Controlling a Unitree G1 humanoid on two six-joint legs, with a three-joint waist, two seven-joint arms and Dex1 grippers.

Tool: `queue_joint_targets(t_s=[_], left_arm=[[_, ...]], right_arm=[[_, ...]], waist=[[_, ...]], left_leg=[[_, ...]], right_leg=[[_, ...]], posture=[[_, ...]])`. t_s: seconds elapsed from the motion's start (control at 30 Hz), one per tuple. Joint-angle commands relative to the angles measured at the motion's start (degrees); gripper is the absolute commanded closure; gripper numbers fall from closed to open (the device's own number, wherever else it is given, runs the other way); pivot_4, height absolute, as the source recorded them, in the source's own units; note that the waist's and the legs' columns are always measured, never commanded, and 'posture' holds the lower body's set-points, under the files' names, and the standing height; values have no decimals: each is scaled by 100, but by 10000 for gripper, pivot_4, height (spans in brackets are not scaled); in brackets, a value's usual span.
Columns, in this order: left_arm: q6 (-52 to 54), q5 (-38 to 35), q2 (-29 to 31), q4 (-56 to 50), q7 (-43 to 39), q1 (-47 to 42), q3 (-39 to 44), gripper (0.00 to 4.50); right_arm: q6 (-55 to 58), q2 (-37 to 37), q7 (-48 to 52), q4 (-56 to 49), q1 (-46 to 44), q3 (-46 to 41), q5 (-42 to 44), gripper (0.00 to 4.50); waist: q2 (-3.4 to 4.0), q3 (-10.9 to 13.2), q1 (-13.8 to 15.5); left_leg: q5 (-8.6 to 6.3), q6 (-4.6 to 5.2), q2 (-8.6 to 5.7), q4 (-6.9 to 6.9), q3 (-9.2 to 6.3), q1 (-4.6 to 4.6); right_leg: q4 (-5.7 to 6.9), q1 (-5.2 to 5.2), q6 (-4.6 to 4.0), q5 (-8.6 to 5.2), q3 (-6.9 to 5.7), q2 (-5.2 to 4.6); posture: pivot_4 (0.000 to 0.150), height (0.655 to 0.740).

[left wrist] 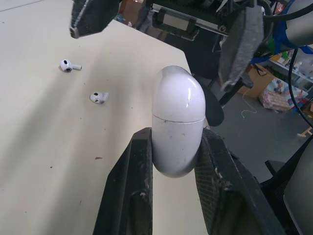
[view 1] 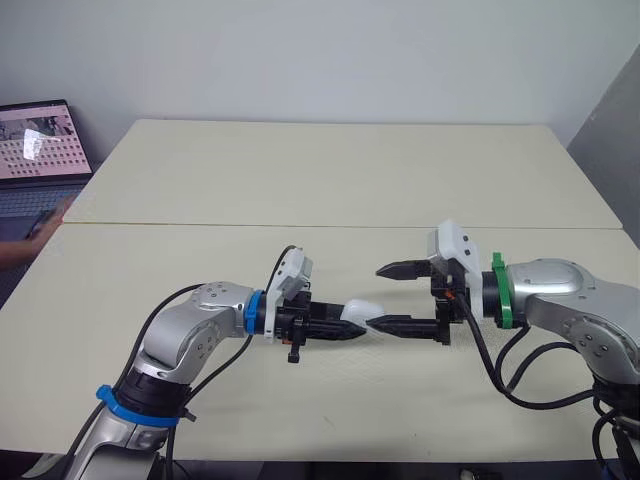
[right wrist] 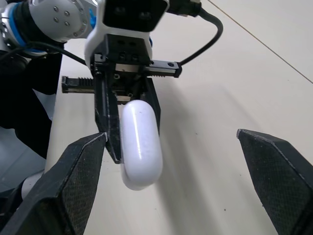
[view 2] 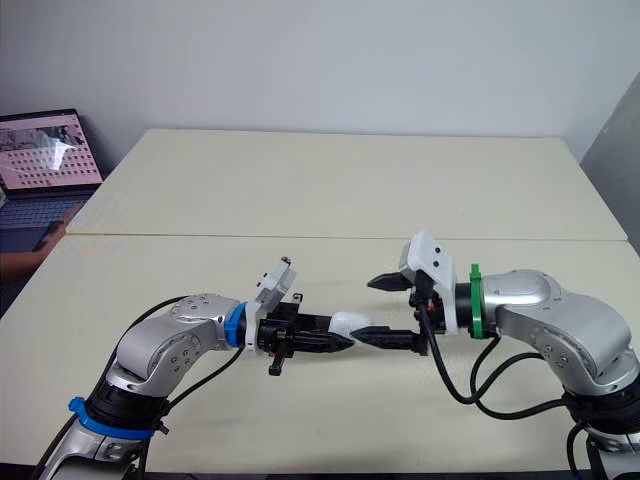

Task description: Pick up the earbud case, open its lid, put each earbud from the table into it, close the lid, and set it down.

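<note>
A white earbud case (left wrist: 178, 125) with its lid closed is held well above the table, its lid end pointing at the right arm. My left gripper (view 1: 343, 329) is shut on the case's lower body. My right gripper (view 1: 380, 296) faces it, open, with one fingertip above the case (view 1: 362, 310) and the other level with its lid end, not touching. In the right wrist view the case (right wrist: 142, 147) lies close to one finger of the wide gap. Two white earbuds (left wrist: 70, 65) (left wrist: 99, 97) lie apart on the table beyond the case.
The beige table (view 1: 330, 180) has a seam across its middle. A laptop (view 1: 40, 140) stands at the far left, with a person's hand (view 1: 20, 245) beside it. The table's near edge runs just below both arms.
</note>
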Motion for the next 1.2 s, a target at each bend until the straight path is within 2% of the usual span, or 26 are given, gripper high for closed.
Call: queue_joint_targets(t_s=[0.03, 0.3, 0.63, 0.73, 0.9, 1.03, 1.2], left_arm=[[-137, -7, -14, -173, -53, 60, 19, 36978], [-231, 46, -58, -155, -60, 123, 20, 36978], [-344, 135, -80, -59, -118, 136, -18, 36978], [-373, 146, -77, -36, -132, 140, -28, 36978], [-413, 183, -64, -23, -130, 178, -6, 36978], [-515, 309, -33, -39, -14, 303, 62, 36978], [-638, 377, -70, -114, 273, 510, 200, 36978]], right_arm=[[-213, 75, 4, 3, -109, 105, -289, 265], [-359, 74, 23, 107, -120, 170, -654, 265], [-409, 150, -3, 225, -232, -46, -666, 265], [-355, 175, 45, 166, -234, -148, -517, 265], [-76, 239, 109, -29, -200, -569, 193, 265], [129, 20, 197, -86, -24, -880, 544, 265], [26, -733, 257, 61, 454, -702, -90, 265]], waist=[[0, 0, 0], [0, 0, 0], [0, 0, 0], [0, 0, 0], [0, 0, 1], [0, 0, 2], [0, 0, 5]], left_leg=[[0, 0, 0, 0, 0, 0], [0, -1, 0, 2, 0, 0], [1, -1, 0, 2, 0, 0], [1, -1, 0, 2, 0, 0], [0, -1, 0, 2, 0, -1], [0, 1, 0, 2, -1, 0], [-2, 4, -1, 2, 2, -1]], right_leg=[[1, -1, 0, 0, 0, 0], [2, 0, 0, 0, 0, 0], [2, 0, 0, 0, 0, 0], [2, -1, 0, 0, 0, 0], [2, 0, 0, 0, 0, 0], [2, 1, 0, 0, -1, 0], [1, 0, 0, 0, 1, -2]], posture=[[1500, 7400], [1500, 7400], [1500, 7400], [1500, 7400], [1500, 7400], [1500, 7400], [1500, 7400]])
